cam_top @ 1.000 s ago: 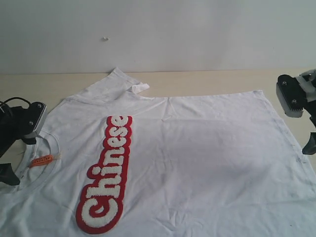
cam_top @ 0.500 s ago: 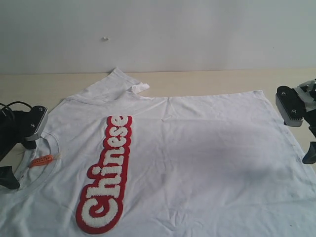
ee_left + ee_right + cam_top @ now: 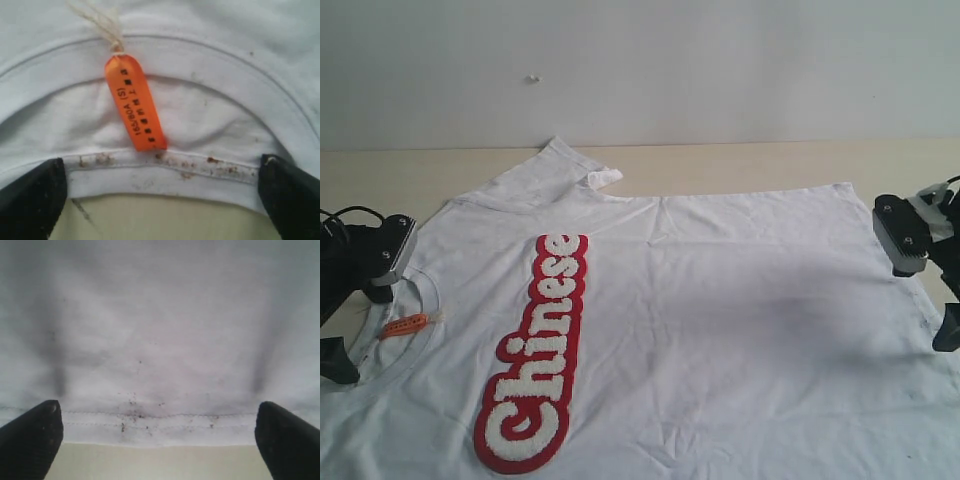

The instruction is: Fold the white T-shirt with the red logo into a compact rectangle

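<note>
The left tool and right tool gape empty (over collar and hem); sink both squarely onto the white T-shirt before pinching.

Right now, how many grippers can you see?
2. The left gripper is open at the collar of the white T-shirt, by the orange tag; the right gripper is open at its hem. Neither is hidden.

The white T-shirt is thin, soft cloth with small creases and brown specks along its hems. The red logo looks thick and fuzzy. The orange tag is smooth and shiny. The bench is pale, smooth and dull.
</note>
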